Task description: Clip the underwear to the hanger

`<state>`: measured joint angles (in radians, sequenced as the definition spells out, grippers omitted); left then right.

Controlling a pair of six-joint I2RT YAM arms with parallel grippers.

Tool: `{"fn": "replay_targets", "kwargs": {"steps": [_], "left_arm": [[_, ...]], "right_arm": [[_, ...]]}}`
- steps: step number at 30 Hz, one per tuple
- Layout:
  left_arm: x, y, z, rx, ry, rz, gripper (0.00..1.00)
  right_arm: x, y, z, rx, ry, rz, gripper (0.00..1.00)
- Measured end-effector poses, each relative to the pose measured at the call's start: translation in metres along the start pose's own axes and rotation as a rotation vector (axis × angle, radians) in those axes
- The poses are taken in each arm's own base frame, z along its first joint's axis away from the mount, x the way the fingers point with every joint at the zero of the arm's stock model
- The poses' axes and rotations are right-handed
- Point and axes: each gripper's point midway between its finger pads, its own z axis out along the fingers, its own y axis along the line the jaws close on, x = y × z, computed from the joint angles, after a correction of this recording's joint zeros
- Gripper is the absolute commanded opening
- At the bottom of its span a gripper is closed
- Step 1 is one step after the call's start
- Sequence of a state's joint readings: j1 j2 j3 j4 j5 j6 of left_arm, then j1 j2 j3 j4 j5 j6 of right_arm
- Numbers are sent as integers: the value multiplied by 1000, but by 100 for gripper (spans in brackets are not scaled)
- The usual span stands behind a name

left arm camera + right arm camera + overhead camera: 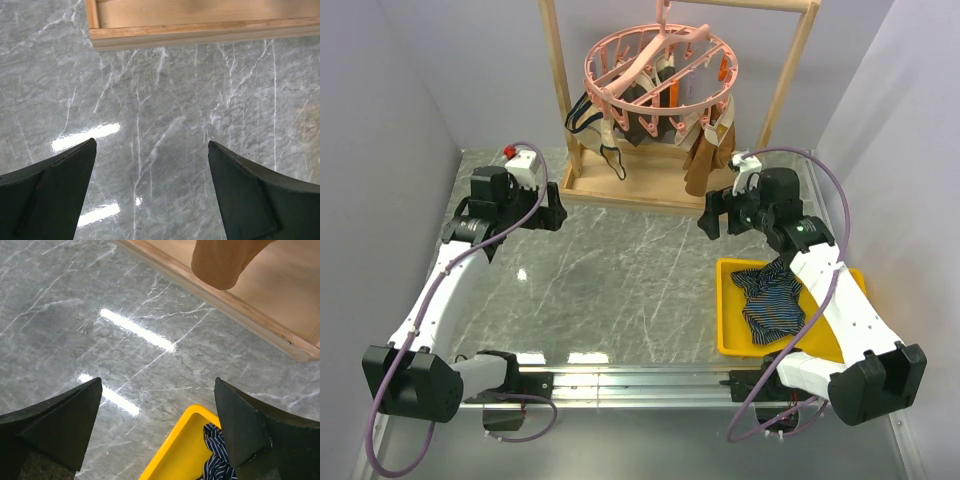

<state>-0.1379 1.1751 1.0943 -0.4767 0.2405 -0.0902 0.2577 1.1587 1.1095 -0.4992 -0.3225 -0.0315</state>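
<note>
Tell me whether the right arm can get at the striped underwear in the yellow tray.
Probably yes: the underwear lies uncovered in the tray, and the open right pincer hovers near its corner, nothing between.

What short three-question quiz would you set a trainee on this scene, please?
1. True or false: the underwear lies in the yellow tray.
2. The right claw is: A) open and empty; B) shut on a garment; C) shut on a peg.
3. What does the hanger hang from?

Key: 1 true. 2 A. 3 the top bar of the wooden rack.
</note>
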Motion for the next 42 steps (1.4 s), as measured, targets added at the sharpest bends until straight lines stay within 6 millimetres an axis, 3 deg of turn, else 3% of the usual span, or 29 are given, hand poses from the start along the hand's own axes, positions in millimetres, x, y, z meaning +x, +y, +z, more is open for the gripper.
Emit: {"fn": "replay_targets", "kwargs": {"steps": [5, 10, 14, 22, 25, 31, 36, 42], "left_arm": [[-1, 0, 0, 1, 3, 6, 99], [-12, -7, 2, 45, 5, 31, 99], [-20, -17, -1, 102, 0, 54, 99], [-16, -40, -9, 242, 23, 110, 99], [-16, -47, -13, 287, 28, 127, 99], [-12, -61, -19, 379, 38, 154, 99], [-11, -67, -21, 421, 39, 161, 99], [-11, -69, -24, 437, 32, 183, 99]], "right_arm": [[1, 3, -2, -15, 20, -15, 100], [-10, 7, -7, -42, 40, -57, 100], [-14, -5, -12, -44, 69, -69, 100], [40, -112, -60, 191, 231, 17, 100], [72, -137, -78, 246, 316, 20, 100], [127, -169, -96, 297, 472, 35, 99], [145, -181, -85, 267, 532, 32, 96], [157, -189, -68, 216, 558, 46, 81]]}}
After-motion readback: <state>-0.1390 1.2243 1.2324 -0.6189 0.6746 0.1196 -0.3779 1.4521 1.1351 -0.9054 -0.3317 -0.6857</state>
